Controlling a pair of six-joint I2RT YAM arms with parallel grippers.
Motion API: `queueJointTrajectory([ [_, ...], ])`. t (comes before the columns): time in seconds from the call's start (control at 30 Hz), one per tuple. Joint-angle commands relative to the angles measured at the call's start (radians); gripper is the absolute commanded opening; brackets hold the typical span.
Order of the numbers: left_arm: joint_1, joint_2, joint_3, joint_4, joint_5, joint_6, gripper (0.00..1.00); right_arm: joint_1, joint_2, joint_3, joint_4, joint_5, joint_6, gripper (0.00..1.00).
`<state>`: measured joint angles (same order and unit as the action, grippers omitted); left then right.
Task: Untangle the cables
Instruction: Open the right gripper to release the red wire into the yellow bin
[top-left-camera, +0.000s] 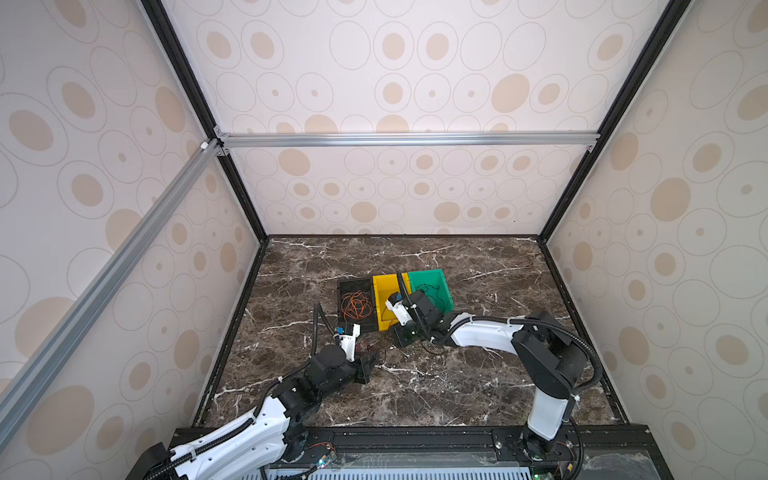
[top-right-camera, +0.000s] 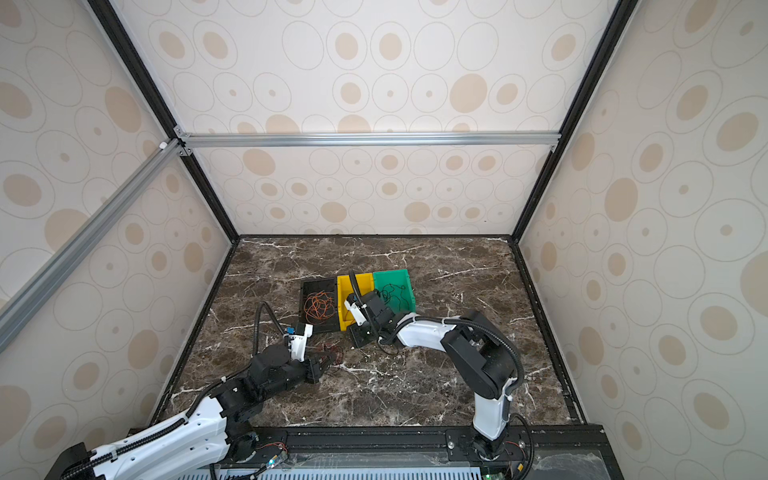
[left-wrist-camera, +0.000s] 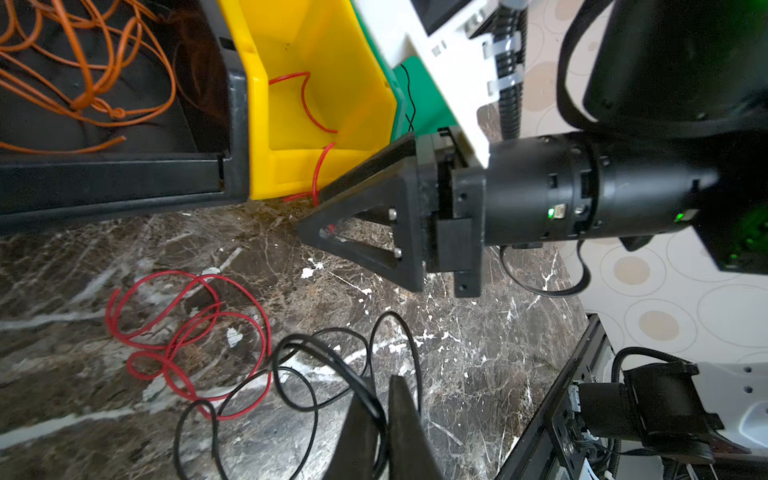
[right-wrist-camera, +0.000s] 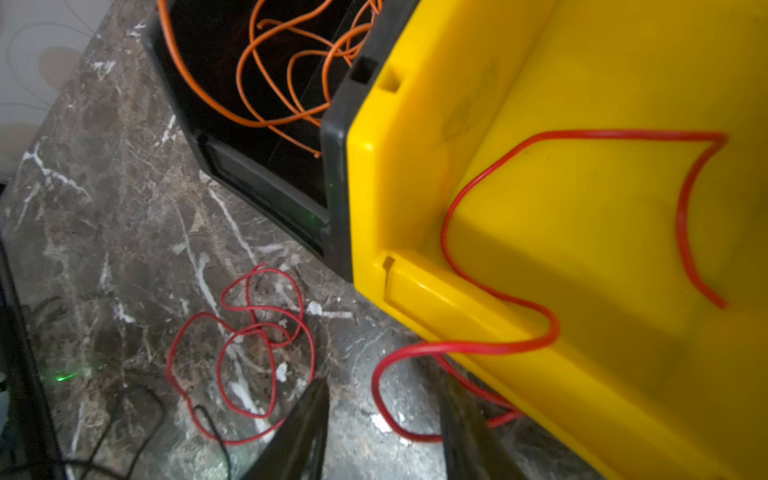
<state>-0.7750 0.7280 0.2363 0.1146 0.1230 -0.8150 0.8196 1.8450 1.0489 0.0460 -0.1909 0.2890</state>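
Red cable (right-wrist-camera: 478, 345) is draped off the yellow bin (right-wrist-camera: 415, 145), between the parted jaws of the right end effector (right-wrist-camera: 384, 386). Black cable (left-wrist-camera: 391, 314) is clenched by the left end effector (left-wrist-camera: 380, 399).

Left arm covers: we see white moulded shells (top-left-camera: 253, 432) dotted with small round holes.
Left arm joints: black housings (top-left-camera: 328, 368) sit between the shells.
Left arm hose: black and corrugated (top-left-camera: 316, 328), bound on with white zip ties.
Left camera mount: a white bracket (top-left-camera: 348, 340) topped by a blue part.
Left gripper (left-wrist-camera: 380, 411): we make out two black tapering blades.
Right arm covers: the same smooth white shells (top-left-camera: 482, 336).
Right arm joints: chunky black housings (top-left-camera: 540, 361).
Right arm hose: black and ribbed (top-left-camera: 597, 365).
Right gripper (right-wrist-camera: 384, 399): its black fingers (left-wrist-camera: 374, 183) are open triangular frames, and we count two silver screws (left-wrist-camera: 392, 214).
Right wrist: a black cylinder (left-wrist-camera: 532, 183) carrying small green lights (left-wrist-camera: 551, 212).
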Motion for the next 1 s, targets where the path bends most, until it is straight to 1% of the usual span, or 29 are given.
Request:
queueJointTrajectory([
  [0.0, 0.004, -0.016, 0.0, -0.004, -0.014, -0.01, 0.1, 0.019, 0.028, 0.011, 0.033, 0.069, -0.044, 0.44],
  [0.13, 0.005, -0.026, -0.009, -0.003, -0.018, -0.014, 0.1, 0.024, 0.051, 0.025, 0.018, 0.071, -0.05, 0.38],
  [0.23, 0.005, -0.025, -0.015, 0.001, -0.017, -0.016, 0.1, 0.026, 0.039, 0.016, 0.015, 0.079, -0.049, 0.28],
  [0.33, 0.006, -0.023, -0.019, 0.009, -0.017, -0.018, 0.1, 0.027, 0.031, 0.02, 0.003, 0.081, -0.052, 0.21],
  [0.43, 0.006, -0.019, -0.022, 0.013, -0.014, -0.021, 0.1, 0.027, 0.006, 0.031, -0.023, 0.07, -0.051, 0.1],
  [0.5, 0.005, -0.024, -0.025, 0.013, -0.015, -0.022, 0.1, 0.027, -0.023, 0.041, -0.049, 0.06, -0.053, 0.06],
  [0.63, 0.006, -0.037, -0.031, 0.009, -0.02, -0.025, 0.1, 0.025, -0.066, 0.113, -0.16, 0.063, -0.068, 0.03],
  [0.73, 0.006, -0.044, -0.035, 0.008, -0.021, -0.027, 0.1, 0.018, -0.063, 0.194, -0.24, 0.051, -0.086, 0.02],
  [0.87, 0.005, -0.053, -0.045, 0.012, -0.019, -0.033, 0.1, -0.004, -0.027, 0.309, -0.323, 0.029, -0.091, 0.02],
  [0.97, 0.006, -0.065, -0.054, 0.018, -0.018, -0.04, 0.1, -0.028, 0.028, 0.401, -0.376, 0.025, -0.086, 0.02],
])
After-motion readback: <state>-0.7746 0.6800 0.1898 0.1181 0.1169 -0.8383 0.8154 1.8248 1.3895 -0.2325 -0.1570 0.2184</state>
